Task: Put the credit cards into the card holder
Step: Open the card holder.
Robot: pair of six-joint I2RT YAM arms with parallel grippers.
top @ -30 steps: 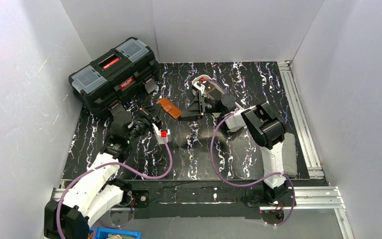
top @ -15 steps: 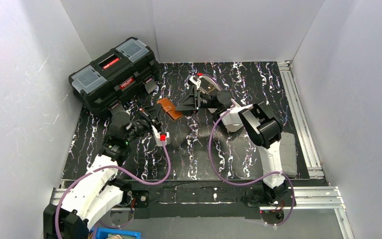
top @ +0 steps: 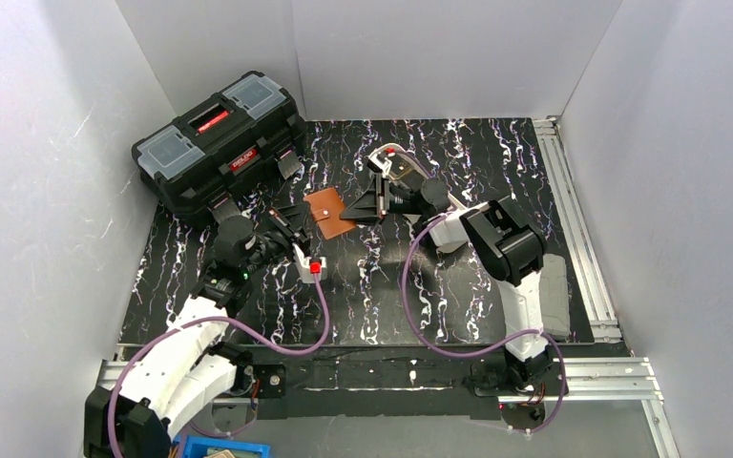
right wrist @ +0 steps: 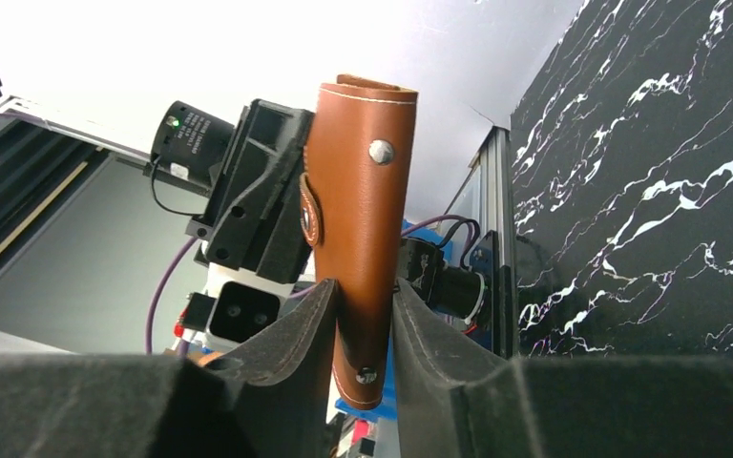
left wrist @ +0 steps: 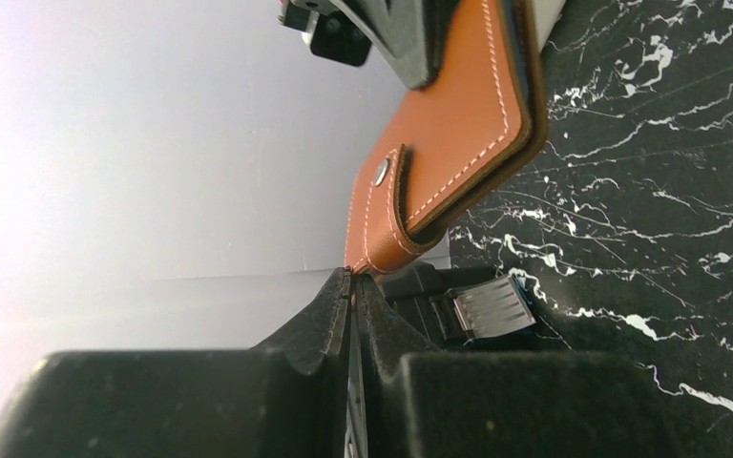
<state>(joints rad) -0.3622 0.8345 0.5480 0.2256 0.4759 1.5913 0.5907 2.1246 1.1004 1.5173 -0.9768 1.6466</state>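
The card holder (top: pixel 327 211), a small brown leather wallet, hangs above the mat between both arms. My left gripper (top: pixel 298 218) is shut on its strap end. In the left wrist view the fingers (left wrist: pixel 329 305) pinch the thin leather tab of the card holder (left wrist: pixel 458 114). My right gripper (top: pixel 355 208) grips the opposite end. The right wrist view shows both pads (right wrist: pixel 310 324) pressed against the two faces of the card holder (right wrist: pixel 363 191), snaps showing. No credit cards show in any view.
A big black toolbox (top: pixel 219 143) stands at the back left, and its metal latch (left wrist: pixel 487 307) lies just past my left fingers. A pale oblong tray (top: pixel 555 286) lies beside the right arm. Metal rails (top: pixel 573 210) run along the right edge.
My right gripper moved left onto the card holder and closed on it. The card holder turned so its broad face points up. The left gripper kept its hold.
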